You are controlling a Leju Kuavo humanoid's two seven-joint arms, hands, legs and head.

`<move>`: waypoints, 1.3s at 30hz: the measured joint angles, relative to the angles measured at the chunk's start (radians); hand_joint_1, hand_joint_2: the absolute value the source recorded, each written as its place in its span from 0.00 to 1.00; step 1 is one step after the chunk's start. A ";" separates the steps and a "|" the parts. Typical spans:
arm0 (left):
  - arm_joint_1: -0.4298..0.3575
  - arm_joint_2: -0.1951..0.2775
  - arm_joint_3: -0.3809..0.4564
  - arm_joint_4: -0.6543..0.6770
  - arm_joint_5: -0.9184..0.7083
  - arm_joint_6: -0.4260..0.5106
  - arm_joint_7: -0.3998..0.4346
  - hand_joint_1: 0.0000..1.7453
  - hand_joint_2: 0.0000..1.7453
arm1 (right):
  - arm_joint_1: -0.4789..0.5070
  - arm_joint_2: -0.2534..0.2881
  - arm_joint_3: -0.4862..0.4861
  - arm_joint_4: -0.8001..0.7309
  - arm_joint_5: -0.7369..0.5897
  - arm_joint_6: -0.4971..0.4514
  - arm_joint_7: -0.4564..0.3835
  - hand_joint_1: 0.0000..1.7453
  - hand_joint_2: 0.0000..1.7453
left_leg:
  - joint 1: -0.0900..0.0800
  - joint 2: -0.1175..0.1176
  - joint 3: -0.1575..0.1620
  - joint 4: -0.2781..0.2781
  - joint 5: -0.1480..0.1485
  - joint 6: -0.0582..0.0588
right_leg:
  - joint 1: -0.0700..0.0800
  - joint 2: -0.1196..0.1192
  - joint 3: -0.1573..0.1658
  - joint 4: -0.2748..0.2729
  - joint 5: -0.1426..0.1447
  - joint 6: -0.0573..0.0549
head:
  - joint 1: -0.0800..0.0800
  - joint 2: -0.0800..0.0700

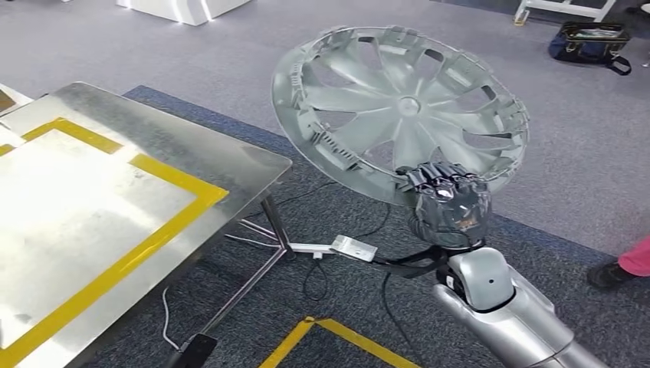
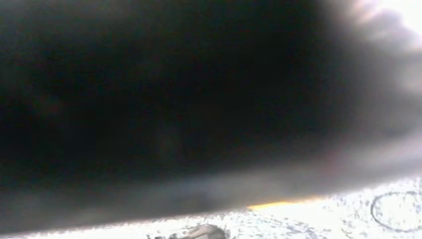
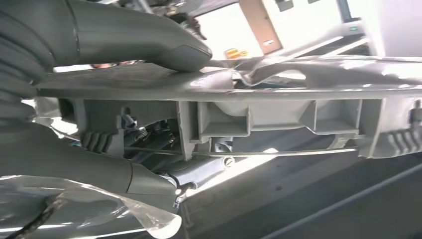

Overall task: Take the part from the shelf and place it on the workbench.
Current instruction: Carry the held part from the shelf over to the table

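Note:
A silver wheel cover (image 1: 398,115) with curved spokes hangs in the air to the right of the workbench (image 1: 238,157), its ribbed back side facing me. My right hand (image 1: 448,203) grips its near rim from below. Seen close in the right wrist view, the thick grey thumb (image 3: 149,42) presses on one face of the rim (image 3: 278,87) while the fingers (image 3: 74,164) lie under the other. The left wrist view is dark and blurred, and I cannot make out my left hand in it.
The steel workbench carries a yellow tape rectangle (image 1: 180,184). A white power strip (image 1: 341,249) and black cables lie on the grey carpet below. Yellow floor tape (image 1: 337,330) runs near my feet. A dark bag (image 1: 590,42) sits far right; a person's shoe (image 1: 609,274) is at the right edge.

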 joint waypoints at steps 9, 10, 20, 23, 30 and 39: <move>-0.009 0.006 0.002 0.000 0.000 -0.003 0.001 0.00 0.00 | -0.001 0.000 0.008 0.002 0.000 0.000 0.004 1.00 1.00 | -0.010 0.138 0.012 -0.035 0.059 0.008 | 0.016 -0.119 0.035 0.000 -0.030 0.004 | -0.008 0.000; -0.010 0.006 0.002 0.000 0.000 -0.004 0.001 0.00 0.00 | -0.002 0.000 0.008 0.002 0.000 0.000 0.005 1.00 1.00 | -0.016 0.150 0.022 -0.058 0.058 0.014 | 0.019 -0.130 0.038 -0.001 -0.033 0.008 | -0.007 0.000; -0.010 0.006 0.004 0.000 -0.003 -0.004 0.003 0.00 0.00 | 0.005 0.000 0.009 0.003 0.000 0.000 0.010 1.00 1.00 | -0.010 0.029 0.028 -0.076 0.059 0.050 | 0.014 -0.025 -0.121 0.282 -0.137 0.029 | 0.006 0.000; -0.010 0.006 0.004 0.000 -0.003 -0.002 0.004 0.00 0.00 | 0.009 0.000 0.008 0.004 0.000 0.000 0.011 1.00 1.00 | -0.009 -0.016 0.029 -0.071 0.055 0.044 | 0.009 0.019 -0.056 0.102 -0.020 0.022 | 0.006 0.000; -0.003 0.009 0.006 0.000 -0.003 0.000 0.011 0.00 0.00 | 0.010 0.001 0.011 0.005 0.000 0.000 0.011 1.00 1.00 | -0.002 -0.021 -0.013 -0.023 0.034 0.002 | 0.002 0.015 0.002 -0.001 -0.006 -0.001 | -0.005 0.000; -0.005 0.011 0.007 0.000 -0.002 0.000 0.012 0.00 0.00 | 0.014 0.001 0.008 0.006 0.000 0.000 0.005 1.00 1.00 | -0.004 0.133 -0.005 -0.016 0.060 -0.006 | 0.011 -0.108 0.037 -0.003 -0.033 0.000 | -0.017 0.000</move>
